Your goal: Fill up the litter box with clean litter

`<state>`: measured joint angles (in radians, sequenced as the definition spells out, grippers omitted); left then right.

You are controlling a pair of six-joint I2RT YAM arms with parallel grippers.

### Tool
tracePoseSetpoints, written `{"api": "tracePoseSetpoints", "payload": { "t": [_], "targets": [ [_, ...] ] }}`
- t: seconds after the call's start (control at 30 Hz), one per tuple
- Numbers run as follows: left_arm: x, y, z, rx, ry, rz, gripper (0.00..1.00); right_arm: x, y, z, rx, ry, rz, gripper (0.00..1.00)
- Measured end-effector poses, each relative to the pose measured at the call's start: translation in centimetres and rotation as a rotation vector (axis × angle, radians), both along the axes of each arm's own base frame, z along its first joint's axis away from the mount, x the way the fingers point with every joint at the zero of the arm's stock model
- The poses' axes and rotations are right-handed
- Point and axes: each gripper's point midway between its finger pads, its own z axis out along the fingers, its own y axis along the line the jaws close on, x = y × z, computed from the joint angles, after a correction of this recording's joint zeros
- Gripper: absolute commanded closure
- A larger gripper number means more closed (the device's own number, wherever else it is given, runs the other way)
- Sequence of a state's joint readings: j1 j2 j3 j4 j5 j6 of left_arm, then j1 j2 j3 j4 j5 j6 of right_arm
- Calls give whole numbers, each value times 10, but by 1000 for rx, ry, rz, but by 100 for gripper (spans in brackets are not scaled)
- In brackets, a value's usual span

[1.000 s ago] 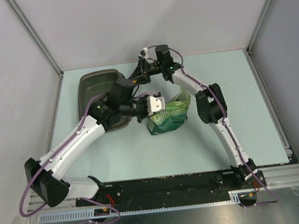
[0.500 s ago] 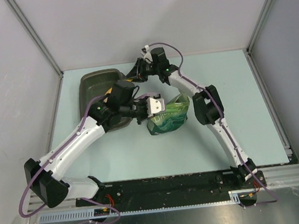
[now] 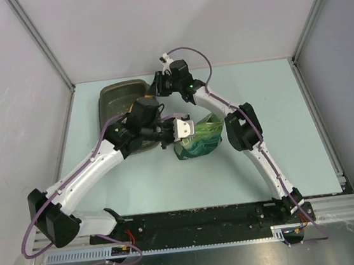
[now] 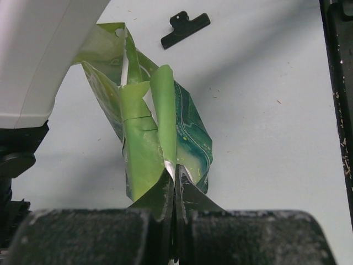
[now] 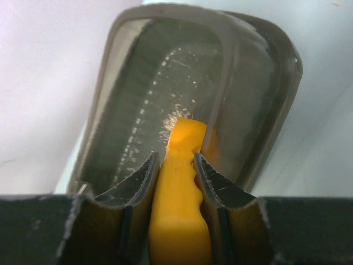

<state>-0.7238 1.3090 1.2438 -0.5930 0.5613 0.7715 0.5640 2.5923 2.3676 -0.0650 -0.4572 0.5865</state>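
The litter box (image 3: pixel 112 96) is a dark brown-grey tray at the back left. In the right wrist view the litter box (image 5: pixel 231 77) holds only a thin scatter of pale clean litter (image 5: pixel 172 120). My right gripper (image 3: pixel 158 88) is at the box's right rim. The right gripper (image 5: pixel 176 165) is shut on the handle of the orange scoop (image 5: pixel 179 187), whose tip reaches into the box. My left gripper (image 3: pixel 179 138) is just right of the box. The left gripper (image 4: pixel 175 178) is shut on the edge of the green pouch (image 4: pixel 146 127), which also shows in the top view (image 3: pixel 202 137).
A black binder clip (image 4: pixel 185 28) lies on the pale blue table (image 3: pixel 272 128) beyond the pouch. The right arm's white link (image 4: pixel 38 55) passes close over the pouch. Grey walls enclose the table at the back and both sides.
My right gripper has moved down and turned with the scoop, at the right rim of the litter box. The left gripper still holds the pouch and has shifted slightly.
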Motion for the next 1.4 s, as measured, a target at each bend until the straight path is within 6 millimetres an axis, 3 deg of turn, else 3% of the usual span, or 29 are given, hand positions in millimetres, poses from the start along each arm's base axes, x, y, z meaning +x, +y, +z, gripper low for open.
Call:
{"api": "tracePoseSetpoints", "payload": {
  "t": [0.1,0.43,0.6,0.8,0.93,1.0,1.1,1.2,1.27,1.4],
  "targets": [
    [-2,2,-2,3,-6,-5,100,-5,-3,-11,-71,-30,-12,100],
    [-1,2,-2,7,-33,-23,100,-2,-49,18,-255,-226,-72,100],
    [-1,2,-2,6,-43,-35,100,-2,-62,32,-297,-303,-56,100],
    [0,2,-2,7,-50,-38,100,-6,-78,83,-188,-349,-11,100],
    [6,-1,0,9,-37,-28,100,-4,-119,142,-89,-360,-39,100],
    [14,-3,3,3,-25,-9,100,-7,-152,177,-36,-366,-64,100],
    [27,-5,12,-17,-6,17,100,-20,-205,212,-32,-379,-78,100],
    [34,-8,22,-55,26,41,100,-38,-264,232,-117,-383,-112,100],
    [37,-9,27,-79,41,56,100,-56,-291,237,-177,-366,-112,100],
    [40,-10,36,-137,68,102,100,-101,-312,236,-279,-330,-48,100]
  ]
}}
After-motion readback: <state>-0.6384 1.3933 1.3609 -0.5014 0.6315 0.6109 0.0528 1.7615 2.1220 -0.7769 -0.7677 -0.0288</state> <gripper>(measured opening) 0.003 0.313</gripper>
